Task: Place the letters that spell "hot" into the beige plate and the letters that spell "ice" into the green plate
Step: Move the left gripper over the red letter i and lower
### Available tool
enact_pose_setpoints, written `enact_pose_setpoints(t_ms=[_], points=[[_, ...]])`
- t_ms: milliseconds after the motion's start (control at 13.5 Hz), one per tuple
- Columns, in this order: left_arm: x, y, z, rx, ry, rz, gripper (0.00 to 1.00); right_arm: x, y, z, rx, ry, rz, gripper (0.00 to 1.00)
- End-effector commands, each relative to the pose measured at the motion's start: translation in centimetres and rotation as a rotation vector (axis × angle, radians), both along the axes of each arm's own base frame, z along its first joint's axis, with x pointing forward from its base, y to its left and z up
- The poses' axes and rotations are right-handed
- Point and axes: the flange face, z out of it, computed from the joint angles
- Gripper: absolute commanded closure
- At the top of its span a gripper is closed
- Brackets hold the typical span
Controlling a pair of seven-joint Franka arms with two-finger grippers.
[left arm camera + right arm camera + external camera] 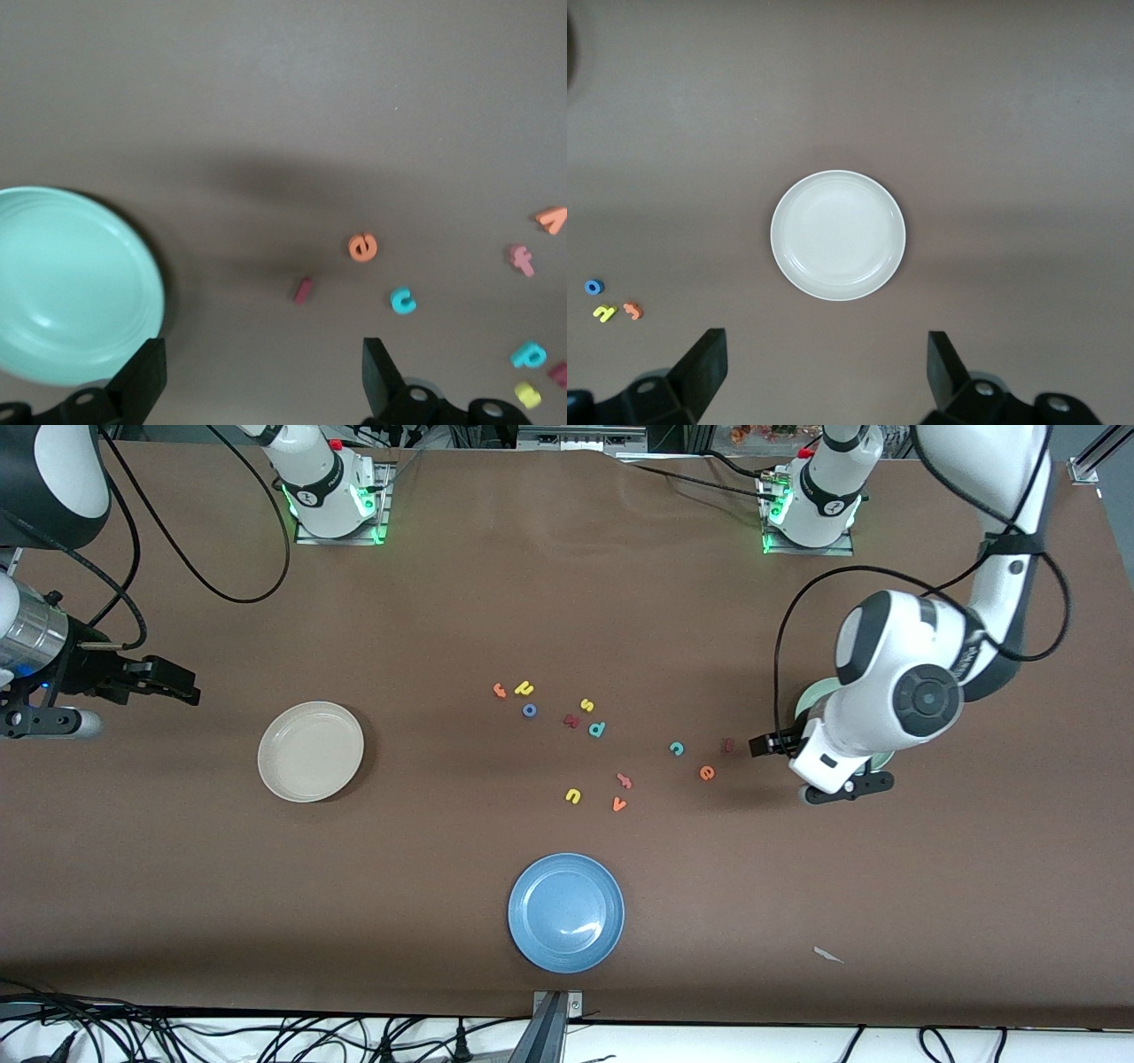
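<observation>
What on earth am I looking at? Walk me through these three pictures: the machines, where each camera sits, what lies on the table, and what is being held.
These are two robot arms bolted to a brown table. The wide picture comes from a high camera facing them. The other two come from cameras on each arm's wrist, looking down past its own fingers.

The left gripper hangs low beside the green plate, close to the dark red i, teal c and orange e. The right gripper waits above the table by the beige plate.

More small foam letters lie scattered mid-table, among them a yellow h, blue o and orange t. A blue plate sits nearest the front camera.

Both sets of fingers are open; nothing is held.
</observation>
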Motion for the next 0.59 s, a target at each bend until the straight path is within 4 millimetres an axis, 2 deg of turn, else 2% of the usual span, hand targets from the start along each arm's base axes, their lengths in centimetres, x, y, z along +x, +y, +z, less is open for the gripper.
enact_pose_setpoints(t_ms=[0,296,518], points=[[-2.2,-0.4,-3.7,0.009,-0.053,-0.005,0.02,-0.2,-0.2,0.0,-0.001,-0.006,0.002,0.00],[-3.2,-0.7,-8.2,0.017,-0.054,-0.010,0.02,-0.2,-0.2,0.0,-0.001,-0.006,0.002,0.00],[-3.2,-0.5,-10.1,0.022,-0.043,-0.009,0.03,-0.2,-0.3,0.0,0.002,-0.001,0.001,0.00]])
